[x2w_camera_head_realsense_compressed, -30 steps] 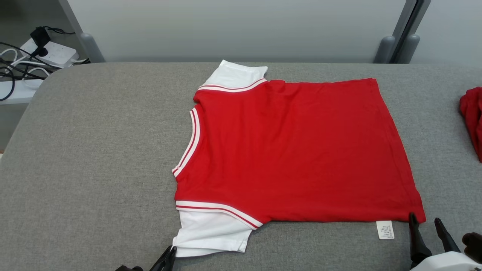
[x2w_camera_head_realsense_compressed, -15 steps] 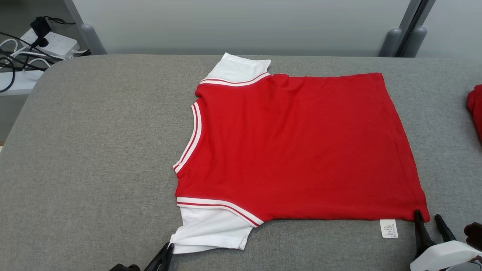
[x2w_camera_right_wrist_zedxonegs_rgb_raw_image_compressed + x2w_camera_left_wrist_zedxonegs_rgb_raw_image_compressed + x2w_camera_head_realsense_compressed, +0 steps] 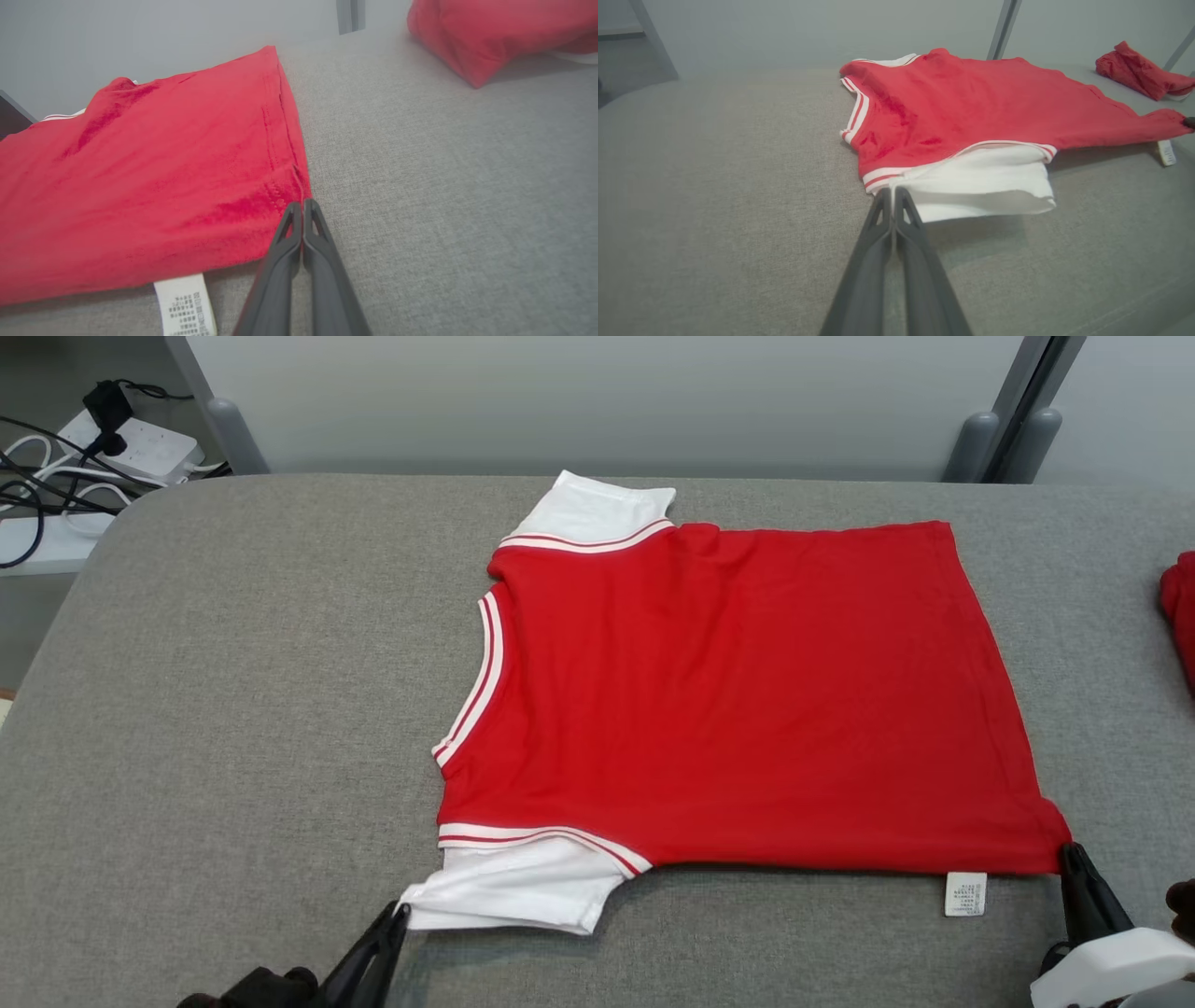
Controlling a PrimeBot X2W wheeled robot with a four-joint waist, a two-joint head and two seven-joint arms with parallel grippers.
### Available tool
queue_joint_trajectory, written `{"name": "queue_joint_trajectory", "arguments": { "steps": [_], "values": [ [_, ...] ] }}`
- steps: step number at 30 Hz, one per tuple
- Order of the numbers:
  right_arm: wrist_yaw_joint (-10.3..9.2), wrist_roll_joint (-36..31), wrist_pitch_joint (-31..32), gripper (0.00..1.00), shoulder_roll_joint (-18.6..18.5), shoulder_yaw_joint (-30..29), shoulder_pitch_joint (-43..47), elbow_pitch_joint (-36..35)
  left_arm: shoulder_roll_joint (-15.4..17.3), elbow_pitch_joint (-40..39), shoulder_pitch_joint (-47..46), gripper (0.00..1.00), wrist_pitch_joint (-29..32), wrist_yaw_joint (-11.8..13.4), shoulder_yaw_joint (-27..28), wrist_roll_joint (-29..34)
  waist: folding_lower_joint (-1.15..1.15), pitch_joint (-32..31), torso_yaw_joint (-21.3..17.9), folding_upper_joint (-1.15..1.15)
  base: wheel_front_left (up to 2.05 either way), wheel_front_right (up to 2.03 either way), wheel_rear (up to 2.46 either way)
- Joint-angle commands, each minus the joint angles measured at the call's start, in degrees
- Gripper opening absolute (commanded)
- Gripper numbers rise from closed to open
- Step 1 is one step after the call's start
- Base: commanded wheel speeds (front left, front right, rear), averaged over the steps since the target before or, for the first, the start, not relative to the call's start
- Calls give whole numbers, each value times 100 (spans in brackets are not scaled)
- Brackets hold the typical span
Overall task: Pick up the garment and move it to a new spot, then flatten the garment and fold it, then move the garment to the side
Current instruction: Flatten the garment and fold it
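Grey fabric surface (image 3: 233, 709) with a pale wall behind it, and the garment (image 3: 728, 700) spread out flat, a bit toward 3 o'clock from the middle of the head view. It's a red tee with white sleeves and red-and-white striped trim. The neckline points to 9 o'clock and the hem to 3 o'clock.

The left tool (image 3: 397, 913) is down at about 7 o'clock. Its two dark fingers are squeezed together on the corner of the near sleeve (image 3: 523, 887), and that sleeve sits slightly off the surface with a shadow under it. The right tool (image 3: 1074, 854) is at roughly 4 o'clock, fingers pressed tight on the hem corner of the red body. The far sleeve (image 3: 588, 509) lies flat at 12 o'clock.

A white care label (image 3: 965, 893) pokes out from under the near edge, just beside the right tool. Another bundle of red cloth (image 3: 1181, 616) sits at the 3 o'clock edge, well apart from the tee. Off the surface at 10 o'clock there's a white power strip (image 3: 131, 443) with dark cables.
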Motion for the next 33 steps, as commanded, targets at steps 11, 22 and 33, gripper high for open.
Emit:
{"name": "queue_joint_trajectory", "arguments": {
  "steps": [11, 22, 33],
  "values": [
    [0, -55, -68, 0, -577, 300, 824, -1108, 696, -2355, 697, 0, 635, 262, 450, -40, 0, -118, -15, 0, 0, 0, 0],
    [0, -111, 148, 0, -924, 50, 1946, -2165, 977, -3742, 1363, 0, 1441, 318, 274, -79, 0, -194, 60, 0, 0, 0, 0],
    [0, -455, 740, 0, -637, 34, 1105, -2090, 269, -3029, 591, 0, 1002, 326, 154, -637, 0, 40, -100, 0, 0, 0, 0]
  ]
}}
